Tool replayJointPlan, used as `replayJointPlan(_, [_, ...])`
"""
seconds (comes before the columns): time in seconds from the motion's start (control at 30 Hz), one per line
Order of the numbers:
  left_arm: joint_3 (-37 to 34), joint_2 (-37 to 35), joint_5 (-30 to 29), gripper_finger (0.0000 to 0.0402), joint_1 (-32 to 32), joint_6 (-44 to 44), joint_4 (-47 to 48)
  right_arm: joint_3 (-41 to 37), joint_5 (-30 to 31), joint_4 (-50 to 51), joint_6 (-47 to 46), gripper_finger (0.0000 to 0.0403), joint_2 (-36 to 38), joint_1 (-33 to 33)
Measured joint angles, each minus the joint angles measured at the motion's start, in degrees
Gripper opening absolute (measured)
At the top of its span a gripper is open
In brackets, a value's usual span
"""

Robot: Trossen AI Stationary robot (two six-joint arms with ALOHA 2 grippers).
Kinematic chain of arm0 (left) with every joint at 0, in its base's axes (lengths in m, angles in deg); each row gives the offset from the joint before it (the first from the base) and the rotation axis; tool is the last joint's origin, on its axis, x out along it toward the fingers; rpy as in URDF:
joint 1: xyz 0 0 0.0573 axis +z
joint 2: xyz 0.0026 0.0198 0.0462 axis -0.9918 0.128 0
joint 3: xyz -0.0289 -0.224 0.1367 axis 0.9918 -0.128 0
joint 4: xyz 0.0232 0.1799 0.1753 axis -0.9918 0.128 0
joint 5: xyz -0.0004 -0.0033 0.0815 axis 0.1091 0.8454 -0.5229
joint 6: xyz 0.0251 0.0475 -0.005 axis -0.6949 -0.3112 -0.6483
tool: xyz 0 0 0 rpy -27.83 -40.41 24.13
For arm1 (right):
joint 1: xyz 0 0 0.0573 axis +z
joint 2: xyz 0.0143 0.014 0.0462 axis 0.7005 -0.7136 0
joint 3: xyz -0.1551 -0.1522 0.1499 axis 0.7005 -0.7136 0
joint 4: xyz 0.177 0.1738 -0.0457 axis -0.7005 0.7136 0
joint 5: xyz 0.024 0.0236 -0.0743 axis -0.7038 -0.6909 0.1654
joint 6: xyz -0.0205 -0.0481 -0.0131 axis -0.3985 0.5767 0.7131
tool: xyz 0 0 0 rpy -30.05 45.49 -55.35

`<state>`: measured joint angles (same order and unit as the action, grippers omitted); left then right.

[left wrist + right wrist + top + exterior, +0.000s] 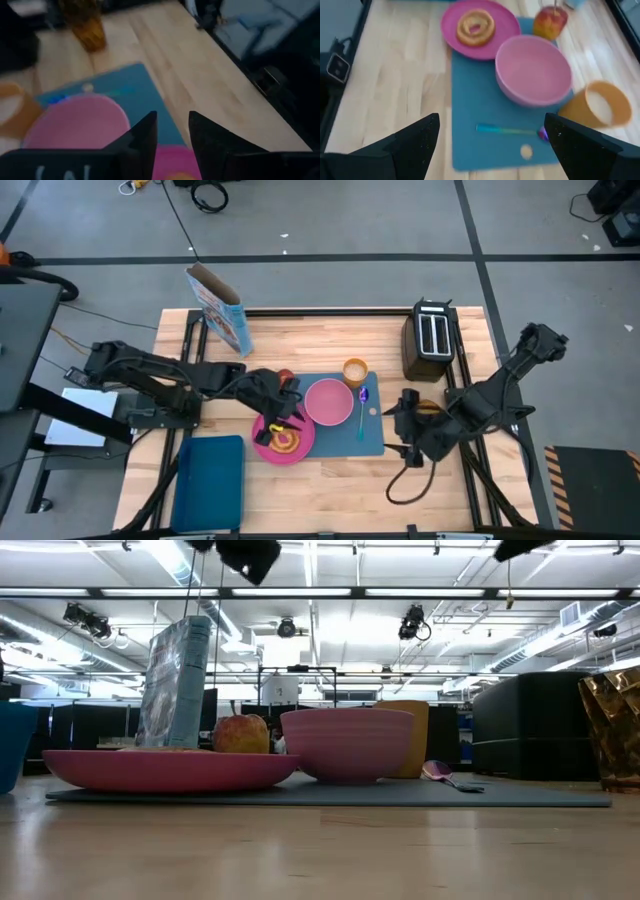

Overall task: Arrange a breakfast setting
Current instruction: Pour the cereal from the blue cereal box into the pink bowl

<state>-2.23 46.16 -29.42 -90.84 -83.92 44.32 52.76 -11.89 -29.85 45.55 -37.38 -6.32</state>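
Blue placemat lies flat mid-table. Pink plate sits at the placemat's left edge, partly overlapping it, with a ring-shaped toast-coloured piece on it (right wrist view shows it as a round ring, not a square slice). Pink bowl is on the placemat just right of the plate, touching or nearly touching it. Red apple is behind the plate, at the placemat's far-left corner. Orange cup stands upright at the far edge of the placemat, just beside the bowl. Blue-purple spoon lies on the placemat right of the bowl, running front to back. Blue cereal box stands upright at the far-left of the table, well apart from the setting.

Left gripper hovers over the plate; left wrist view shows its 2 fingers with a narrow gap, nothing between them. Right gripper is off the placemat's right edge, jaws spread wide and empty in the right wrist view.

Black toaster sits far right. Dark-blue tray is front left, near the plate.
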Motion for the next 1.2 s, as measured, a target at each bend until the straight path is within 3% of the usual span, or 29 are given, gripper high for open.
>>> replayJointPlan(0.23, [-11.8,-6.67,-2.38,0.0104,0.02,3.47,-7.29,-9.74,-9.05,-21.3,13.49,0.0368,-0.11,-10.3])
replayJointPlan(0.37, [-15.32,-11.49,-8.53,0.0103,-0.34,5.37,-7.68,-11.87,-4.43,-25.09,18.12,0.0368,0.09,-15.09])
replayJointPlan(0.53, [-17.38,-16.62,-15.52,0.0103,-0.37,5.5,-6.67,-10.92,0.73,-21.08,18.7,0.0368,1.85,-21.31])
replayJointPlan(0.63, [-17.46,-20.25,-24.81,0.0103,0.13,4.67,-4.32,-9.87,0.15,-21.68,21.44,0.0368,1.92,-23.49])
replayJointPlan(0.77, [-17.42,-25.1,-44.79,0.0103,3.24,6.39,-5.53,-8.87,0.4,-24.86,27.79,0.0368,1.92,-25.48])
replayJointPlan(0.87, [-16.37,-27.3,-52.64,0.0106,7.09,6.61,-2.71,-8.88,0.39,-26.93,31.55,0.0368,1.92,-27.04])
replayJointPlan(1.07, [-7.93,-27.2,-52.96,0.0173,14.36,3.86,-1.15,-8.86,0.15,-26.98,35.71,0.0368,1.92,-31.1])
replayJointPlan(1.2, [1.15,-24.79,-55.21,0.0229,23.71,9.57,10.78,-8.87,-2.05,-26.51,36.85,0.0368,1.92,-33.47])
